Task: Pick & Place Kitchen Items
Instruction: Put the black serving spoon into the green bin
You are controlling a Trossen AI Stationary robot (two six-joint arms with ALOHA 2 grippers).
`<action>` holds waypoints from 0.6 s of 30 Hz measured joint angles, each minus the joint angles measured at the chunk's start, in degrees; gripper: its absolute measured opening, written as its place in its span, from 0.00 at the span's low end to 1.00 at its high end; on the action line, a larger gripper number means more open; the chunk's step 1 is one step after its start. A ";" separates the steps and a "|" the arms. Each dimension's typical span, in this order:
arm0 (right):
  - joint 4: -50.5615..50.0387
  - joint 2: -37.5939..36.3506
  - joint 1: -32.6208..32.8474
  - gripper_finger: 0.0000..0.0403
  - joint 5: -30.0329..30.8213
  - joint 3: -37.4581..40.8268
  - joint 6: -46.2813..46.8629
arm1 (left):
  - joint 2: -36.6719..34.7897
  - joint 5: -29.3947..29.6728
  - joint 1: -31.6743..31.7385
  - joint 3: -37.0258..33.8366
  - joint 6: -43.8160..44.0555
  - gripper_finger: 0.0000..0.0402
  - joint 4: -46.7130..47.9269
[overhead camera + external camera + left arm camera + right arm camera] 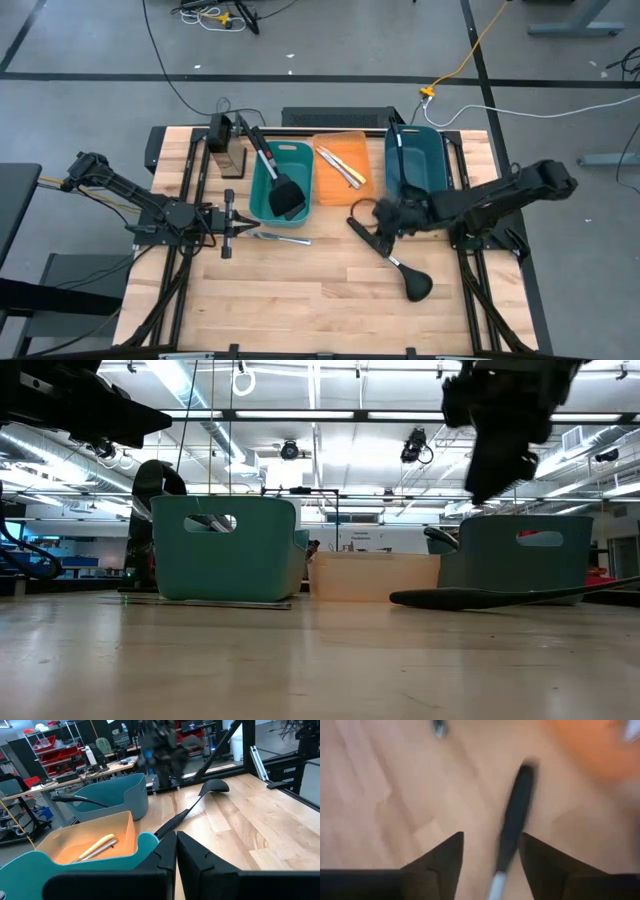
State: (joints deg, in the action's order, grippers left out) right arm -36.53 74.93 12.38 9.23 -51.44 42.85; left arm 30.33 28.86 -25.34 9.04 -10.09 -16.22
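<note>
High view: three bins point(282, 160), one ladle point(398, 265) loose.

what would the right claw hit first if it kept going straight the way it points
Most likely the black ladle's handle on the table: the right wrist view shows it running between the open right claw fingers. The height of the claw above it is unclear, so this is a judgement.

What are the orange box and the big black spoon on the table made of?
The orange rectangular bin looks like smooth plastic: its thin walls let light glow through. The black ladle lying on the wooden table looks like matte plastic or nylon, dull without metal shine, though that is uncertain.
</note>
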 joint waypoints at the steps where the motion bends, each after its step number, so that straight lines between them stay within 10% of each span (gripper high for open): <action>1: 0.32 1.05 0.73 0.51 -2.01 0.35 2.06 | 0.00 0.00 -0.01 0.02 0.02 0.04 0.00; 18: -0.31 21.45 6.33 0.55 -0.64 0.37 13.64 | 0.02 0.00 0.00 0.00 0.20 0.04 0.01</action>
State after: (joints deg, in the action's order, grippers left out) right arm -36.84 96.38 18.71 8.60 -51.07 56.49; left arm 30.35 28.86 -25.34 9.04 -9.89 -16.21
